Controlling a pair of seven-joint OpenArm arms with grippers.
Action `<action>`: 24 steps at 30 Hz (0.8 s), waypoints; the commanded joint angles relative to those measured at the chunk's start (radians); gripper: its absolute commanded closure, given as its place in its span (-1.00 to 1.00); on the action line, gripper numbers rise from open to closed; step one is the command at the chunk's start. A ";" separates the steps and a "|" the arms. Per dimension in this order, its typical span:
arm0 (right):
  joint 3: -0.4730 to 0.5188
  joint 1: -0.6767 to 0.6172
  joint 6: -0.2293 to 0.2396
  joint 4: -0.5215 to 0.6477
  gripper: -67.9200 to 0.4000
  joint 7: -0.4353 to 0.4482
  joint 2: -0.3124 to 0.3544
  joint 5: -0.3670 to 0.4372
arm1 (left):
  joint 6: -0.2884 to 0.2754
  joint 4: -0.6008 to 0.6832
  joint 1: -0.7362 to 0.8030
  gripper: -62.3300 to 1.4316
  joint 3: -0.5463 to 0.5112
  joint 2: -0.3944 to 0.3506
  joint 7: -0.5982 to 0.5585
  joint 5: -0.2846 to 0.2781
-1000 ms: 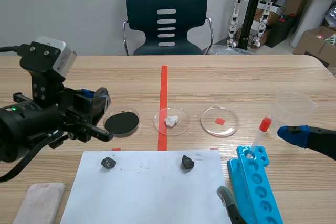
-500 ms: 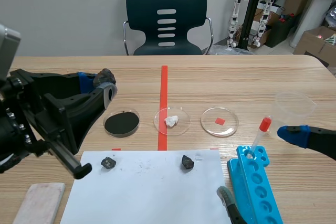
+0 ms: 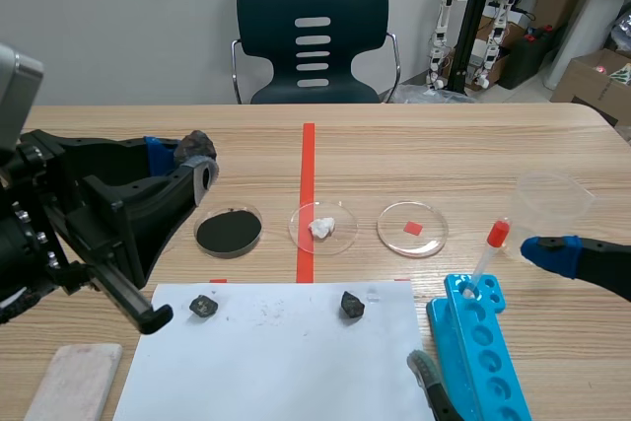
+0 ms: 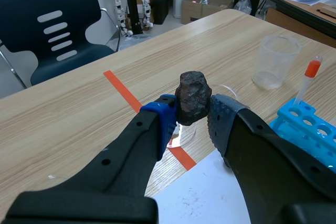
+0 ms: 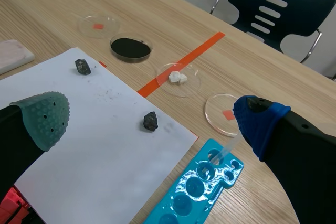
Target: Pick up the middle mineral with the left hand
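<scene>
A dark brown mineral (image 4: 192,97) is pinched between the pads of my left gripper (image 4: 191,114), which is shut on it and raised above the table. In the scene view that mineral (image 3: 194,148) shows at the tip of the raised left gripper (image 3: 187,157). Two small dark minerals remain on the white paper (image 3: 276,362): one at its left (image 3: 203,306) and one at its right (image 3: 351,305). My right gripper (image 5: 152,121) stands open low at the table's right, above the paper and the rack, holding nothing.
Three dishes stand beyond the paper: black powder (image 3: 229,231), white lump (image 3: 322,228), red chip (image 3: 412,229). A blue rack (image 3: 478,342) holds a red-capped tube (image 3: 488,257). A clear cup (image 3: 550,201) is at the right, a pale cloth (image 3: 75,380) at the front left.
The left arm rose and swung between the oldest frame and half a second ago, lifting the mineral higher. Since then nothing visibly moved. The right arm stayed put.
</scene>
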 commanded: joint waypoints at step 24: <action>0.009 0.006 -0.001 0.025 -1.00 0.015 -0.002 0.012 | 0.002 0.007 -0.003 0.54 0.000 0.002 0.008 -0.004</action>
